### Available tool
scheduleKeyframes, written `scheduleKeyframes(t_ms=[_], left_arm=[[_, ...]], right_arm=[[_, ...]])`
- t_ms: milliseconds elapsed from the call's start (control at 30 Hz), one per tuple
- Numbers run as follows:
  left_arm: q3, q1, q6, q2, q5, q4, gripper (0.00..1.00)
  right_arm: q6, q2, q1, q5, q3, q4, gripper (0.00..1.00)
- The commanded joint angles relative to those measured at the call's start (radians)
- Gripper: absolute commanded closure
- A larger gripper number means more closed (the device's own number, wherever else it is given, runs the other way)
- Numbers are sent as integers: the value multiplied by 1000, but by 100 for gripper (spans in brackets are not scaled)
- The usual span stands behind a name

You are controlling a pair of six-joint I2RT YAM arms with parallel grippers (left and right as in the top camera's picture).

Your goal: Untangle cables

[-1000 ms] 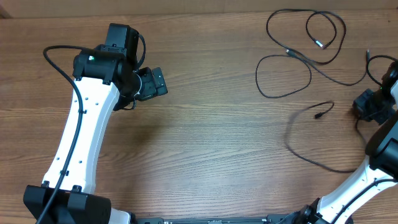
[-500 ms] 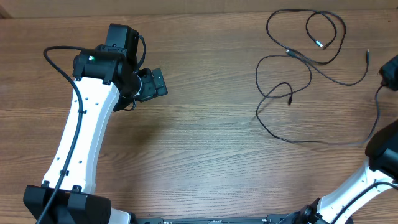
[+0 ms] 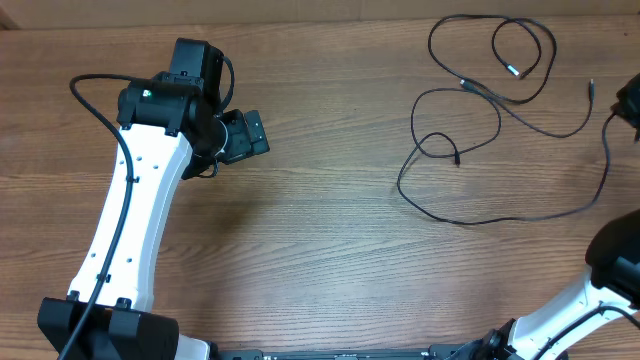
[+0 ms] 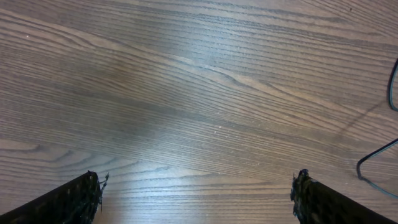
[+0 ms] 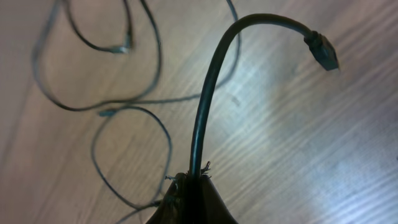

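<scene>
Cables (image 3: pixel 462 82) are being pulled apart; right gripper (image 5: pixel 189 182) is pinching one cord (image 5: pixel 200 124) shut, left gripper (image 4: pixel 198 188) is gaping empty. Next, I judge, is drawing that cord clear.

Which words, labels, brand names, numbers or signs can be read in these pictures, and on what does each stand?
None: no readable text in any view. The thin black cables, the brown wooden table and the white robot arms bear no letters, numbers or signs.

A brown wooden table (image 3: pixel 330 250) with fine streaked grain spreads ahead of and between the left jaws, a pale sheen lying ahead of them.
</scene>
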Motion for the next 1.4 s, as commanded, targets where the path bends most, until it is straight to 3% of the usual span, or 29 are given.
scheduleKeyframes(t_ms=[0, 300, 600, 900, 1367], left_arm=[[-5, -2, 23, 8, -7, 0, 1], [-5, -2, 23, 8, -7, 1, 0], [-5, -2, 22, 8, -7, 1, 0], [-5, -2, 22, 8, -6, 0, 0], [-5, -2, 22, 8, -7, -3, 0]], right_arm=[[-11, -124, -3, -24, 30, 37, 96], [-181, -234, -3, -4, 30, 146, 96], [-192, -270, -2, 275, 30, 164, 96], [-192, -258, 49, 27, 21, 8, 96], [-191, -245, 295, 21, -222, -108, 96]])
